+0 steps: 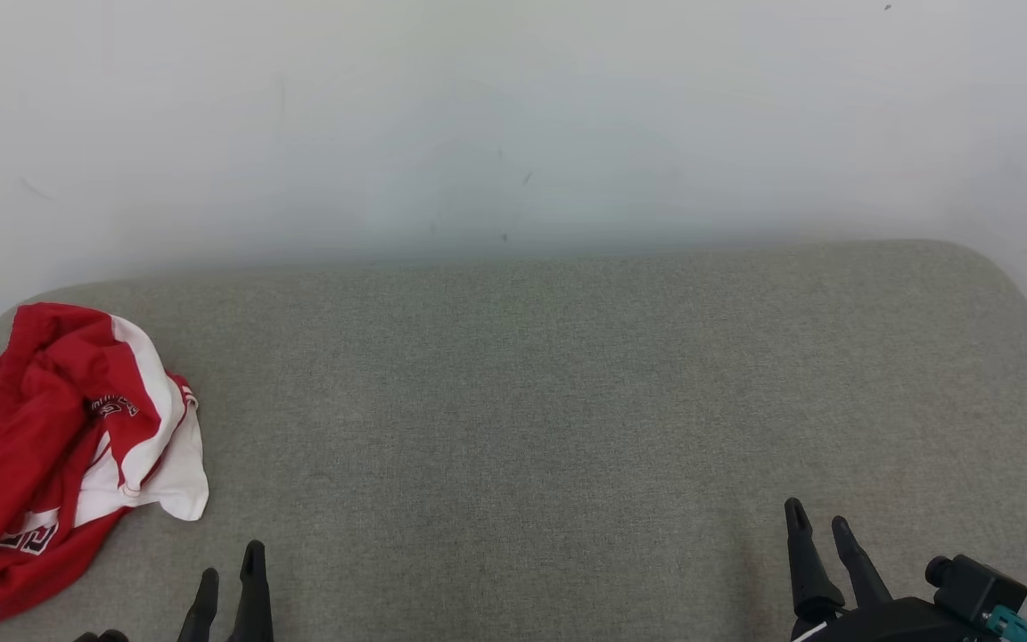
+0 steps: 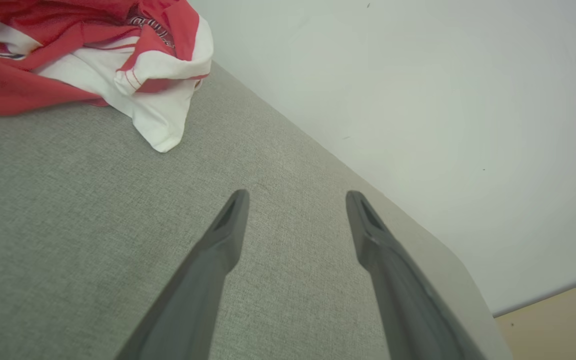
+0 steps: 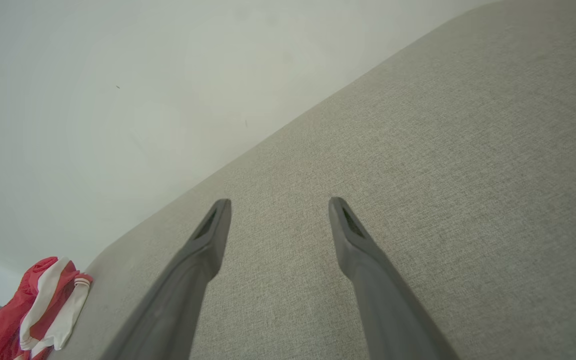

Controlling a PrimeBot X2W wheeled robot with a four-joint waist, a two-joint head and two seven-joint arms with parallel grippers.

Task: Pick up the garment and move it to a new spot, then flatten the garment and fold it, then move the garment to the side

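A crumpled red and white garment [image 1: 59, 455] with dark lettering lies bunched at the left end of the grey fabric surface [image 1: 522, 401]. It also shows in the left wrist view as the garment [image 2: 93, 55] at the top left, and far off at the lower left as the garment [image 3: 38, 310] in the right wrist view. My left gripper [image 1: 230, 562] is open at the lower left, just right of the garment and not touching it. My right gripper [image 1: 821, 522] is open at the lower right, far from the garment, nothing between its fingers.
A white wall [image 1: 513, 116] runs along the back edge of the grey surface. The surface has rounded corners at the far left and far right. A strip of pale floor [image 2: 568, 320] shows past one corner.
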